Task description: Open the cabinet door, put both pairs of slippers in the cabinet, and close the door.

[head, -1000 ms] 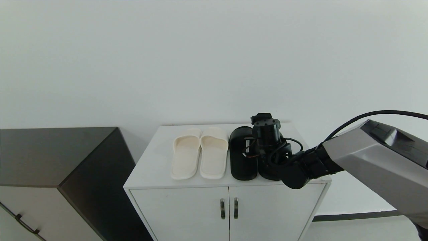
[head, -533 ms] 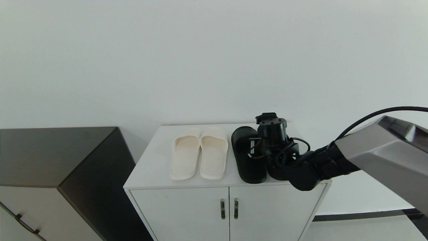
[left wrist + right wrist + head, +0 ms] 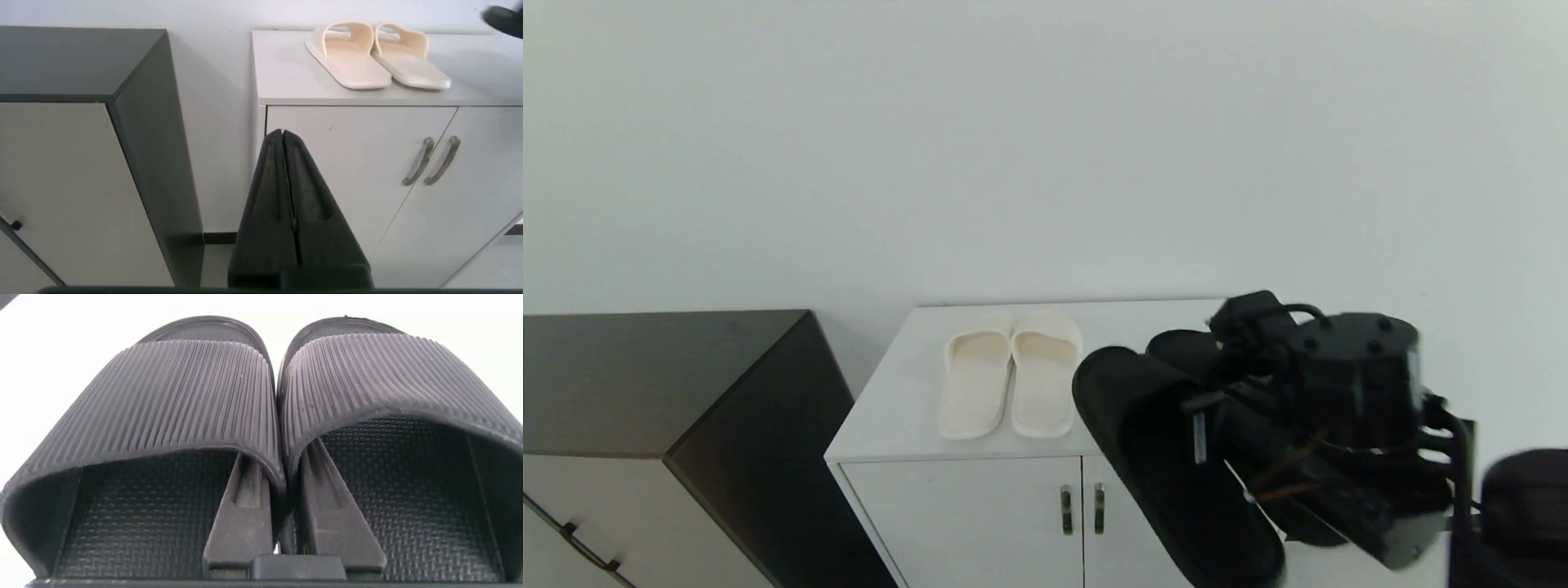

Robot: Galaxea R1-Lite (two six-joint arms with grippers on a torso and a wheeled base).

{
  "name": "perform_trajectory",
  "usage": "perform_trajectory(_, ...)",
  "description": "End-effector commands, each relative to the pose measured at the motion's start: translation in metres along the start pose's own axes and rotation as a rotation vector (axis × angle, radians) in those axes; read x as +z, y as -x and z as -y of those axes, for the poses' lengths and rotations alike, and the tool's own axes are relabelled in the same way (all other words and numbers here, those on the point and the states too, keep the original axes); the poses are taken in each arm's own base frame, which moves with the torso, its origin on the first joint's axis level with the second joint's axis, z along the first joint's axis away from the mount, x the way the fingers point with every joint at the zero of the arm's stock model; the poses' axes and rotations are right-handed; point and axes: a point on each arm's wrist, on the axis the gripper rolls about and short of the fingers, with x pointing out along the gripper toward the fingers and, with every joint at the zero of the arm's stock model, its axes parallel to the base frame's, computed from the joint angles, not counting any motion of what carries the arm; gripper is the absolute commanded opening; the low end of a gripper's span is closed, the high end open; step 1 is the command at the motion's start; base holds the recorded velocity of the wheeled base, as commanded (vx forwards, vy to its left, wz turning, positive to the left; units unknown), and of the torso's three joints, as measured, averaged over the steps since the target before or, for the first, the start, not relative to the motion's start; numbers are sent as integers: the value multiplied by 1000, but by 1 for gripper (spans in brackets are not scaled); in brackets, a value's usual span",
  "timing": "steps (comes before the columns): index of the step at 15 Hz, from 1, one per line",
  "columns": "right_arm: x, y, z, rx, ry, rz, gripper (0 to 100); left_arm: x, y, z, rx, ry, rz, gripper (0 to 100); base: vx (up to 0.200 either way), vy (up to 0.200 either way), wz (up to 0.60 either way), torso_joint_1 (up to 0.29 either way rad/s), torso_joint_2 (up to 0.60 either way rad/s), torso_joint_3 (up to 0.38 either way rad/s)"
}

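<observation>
Black slippers (image 3: 1168, 441) just got lifted off the counter (image 3: 890, 400), with the right gripper (image 3: 279, 469) jaws clamped on both inner strap edges. They look like light, floppy rubber, so pinching there seems fine. The left gripper (image 3: 284, 139) has its jaws closed on nothing.

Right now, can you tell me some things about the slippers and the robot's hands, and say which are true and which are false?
1. The right hand holds the black slippers up off the cabinet. True.
2. The cabinet doors are open. False: both are shut.
3. The cream slippers lie side by side on the cabinet top. True.
4. The left hand holds a cream slipper. False: it is shut and empty, low in front of the cabinet.
</observation>
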Motion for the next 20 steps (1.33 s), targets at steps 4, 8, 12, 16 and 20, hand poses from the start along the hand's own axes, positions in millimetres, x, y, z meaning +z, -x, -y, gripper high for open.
perform_trajectory(4, -25, 58, 3, 214, 38, -54, 0, 0, 0, 0, 2, -25, 0, 0, 0, 0, 0, 0, 0, 0)
perform_trajectory(8, -40, 53, 1, 282, 11, -115, 0, 0, 0, 0, -4, -18, 0, 0, 0, 0, 0, 0, 0, 0)
perform_trajectory(12, -39, 54, 1, 307, 9, -116, 0, 0, 0, 0, -4, -13, 0, 0, -150, 0, 0, 9, 2, 2)
perform_trajectory(16, -35, 64, 5, 336, -2, -88, 0, 0, 0, 0, -2, -13, 0, 0, -200, 0, 0, -2, 0, 2)
perform_trajectory(20, -39, 60, 13, 320, 11, -105, 0, 0, 0, 0, 4, -1, 1, 0, 0, 0, 0, 0, 0, 0)
